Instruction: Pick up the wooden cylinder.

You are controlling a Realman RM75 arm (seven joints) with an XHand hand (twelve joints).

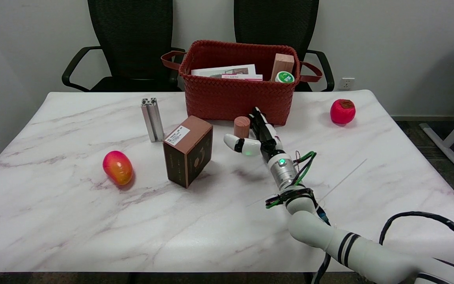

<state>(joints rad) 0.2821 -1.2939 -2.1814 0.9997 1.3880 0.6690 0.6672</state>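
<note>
- The wooden cylinder stands upright on the table, just in front of the red woven basket and a little right of the brown cardboard box; nothing lifts it yet.
- The robot hand sits right beside the cylinder, fingers stretched along its right side and the thumb spread out below it; it is open and grips nothing, though from here I cannot tell whether the fingers already touch the wood.
- A narrow upright piece like this probably tips easily; if the fingers push in from one side before the thumb meets the other, it may topple and roll.
- The basket wall is close behind; fingers reaching further could catch the weave, or wedge the cylinder against it.
- The thumb sits low and off to the left; closing from there might pinch near the base and let the cylinder pivot out.
- A wide sweep to the left risks nudging the box.
</note>
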